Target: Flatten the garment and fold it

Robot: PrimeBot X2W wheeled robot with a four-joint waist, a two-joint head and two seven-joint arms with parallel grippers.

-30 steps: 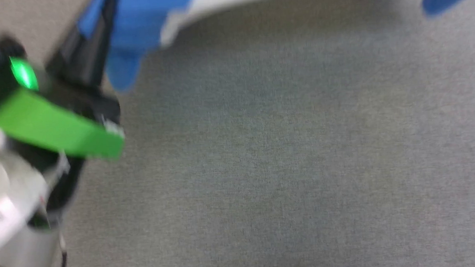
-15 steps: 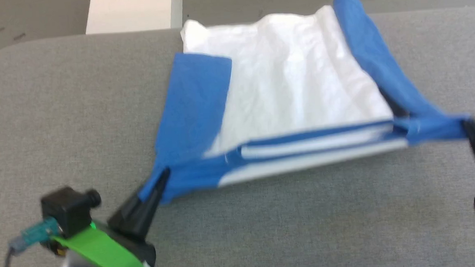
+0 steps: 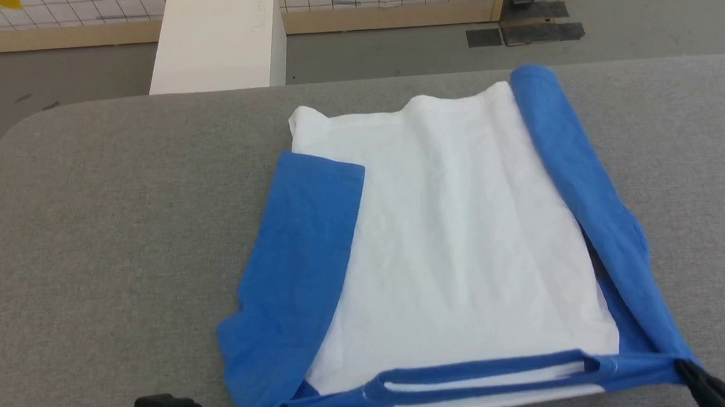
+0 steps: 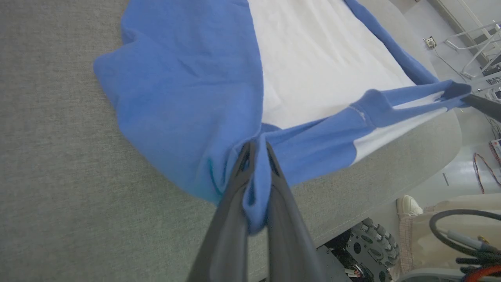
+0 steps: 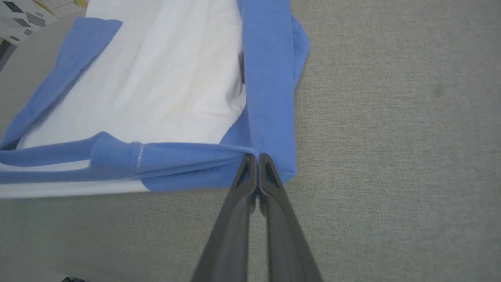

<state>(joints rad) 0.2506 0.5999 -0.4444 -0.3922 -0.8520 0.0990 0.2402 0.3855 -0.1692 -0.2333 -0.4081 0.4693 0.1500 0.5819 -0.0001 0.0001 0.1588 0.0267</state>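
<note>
The soft white raglan T-shirt with bright blue sleeves and neck band (image 3: pixel 460 254) is lying spread on the grey fabric-covered table (image 3: pixel 117 212), with its hem at the far side and its neck at the near edge. The left gripper (image 4: pixel 256 148) is pinching a fold of blue shoulder cloth at the near-left corner, fingers pressed together on it. The right gripper (image 5: pixel 256 157) is clamping the near-right blue corner likewise. The neck edge is stretching taut between them. A white rectangular box (image 3: pixel 217 39) is standing beyond the table's far edge.
</note>
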